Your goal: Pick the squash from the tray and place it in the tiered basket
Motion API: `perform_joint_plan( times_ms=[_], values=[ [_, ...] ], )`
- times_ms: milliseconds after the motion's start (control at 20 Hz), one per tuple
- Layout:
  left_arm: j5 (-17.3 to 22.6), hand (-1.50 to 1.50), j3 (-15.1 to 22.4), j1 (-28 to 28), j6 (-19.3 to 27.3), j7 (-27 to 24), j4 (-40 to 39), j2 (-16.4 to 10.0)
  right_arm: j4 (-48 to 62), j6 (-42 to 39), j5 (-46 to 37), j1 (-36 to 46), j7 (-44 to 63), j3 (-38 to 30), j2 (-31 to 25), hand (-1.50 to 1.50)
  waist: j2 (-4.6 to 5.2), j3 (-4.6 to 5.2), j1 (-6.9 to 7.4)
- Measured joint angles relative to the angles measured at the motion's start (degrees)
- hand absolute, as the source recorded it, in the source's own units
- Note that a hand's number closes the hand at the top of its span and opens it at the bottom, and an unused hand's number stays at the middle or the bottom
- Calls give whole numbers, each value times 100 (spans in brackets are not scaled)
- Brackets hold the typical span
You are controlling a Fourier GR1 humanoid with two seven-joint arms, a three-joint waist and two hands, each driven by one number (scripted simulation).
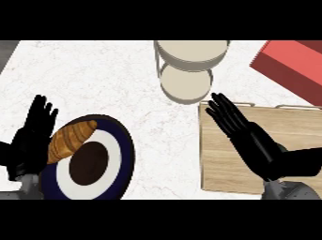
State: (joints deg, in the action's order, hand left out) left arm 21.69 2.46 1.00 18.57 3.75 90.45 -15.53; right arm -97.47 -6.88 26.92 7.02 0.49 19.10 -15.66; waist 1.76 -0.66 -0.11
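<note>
The right hand (250, 136) is hovering over the left part of the wooden tray (309, 136) in the right half of the frame. Its fingers are stretched out straight and pointing toward the upper left, and its thumb is sticking out toward the right edge. It is spread open and gripping nothing.

I am looking for the squash and not finding it. The tray's boards are showing bare around the hand, so the squash is either lying hidden beneath the palm or sitting somewhere I cannot see; I cannot tell which.

The tiered basket (185, 84) is standing at the top centre of the frame, just beyond the tray's upper left corner, with its round pale tiers lying bare. A red box (302, 65) is sitting in the upper right.

At the left edge the left hand (33, 136) is resting open with its fingers up, just beside a dark-rimmed plate (122, 154) that is carrying a croissant (70, 138). The white worktop (101, 75) is running beneath it all.

Going by the task alone, I am expecting a squash to be stiff and fairly weighty, with a smooth rind that could slide between fingers. The thickest part of its body looks like the sensible place to wrap fingers and thumb, so it is not tipping on the short carry to the basket.
</note>
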Motion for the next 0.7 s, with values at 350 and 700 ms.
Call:
perform_joint_plan(
  times_ms=[350,700],
  values=[
    [-276,0,446,97,-355,250,-57,-244,-373,685,-782,-535,-1050,-1337,-638,-150,-200,54,-565],
    [-294,0,853,227,-830,488,-99,-315,-250,2038,-1254,-1792,-2467,-2781,-242,-150,-204,50,-550]
  ],
)
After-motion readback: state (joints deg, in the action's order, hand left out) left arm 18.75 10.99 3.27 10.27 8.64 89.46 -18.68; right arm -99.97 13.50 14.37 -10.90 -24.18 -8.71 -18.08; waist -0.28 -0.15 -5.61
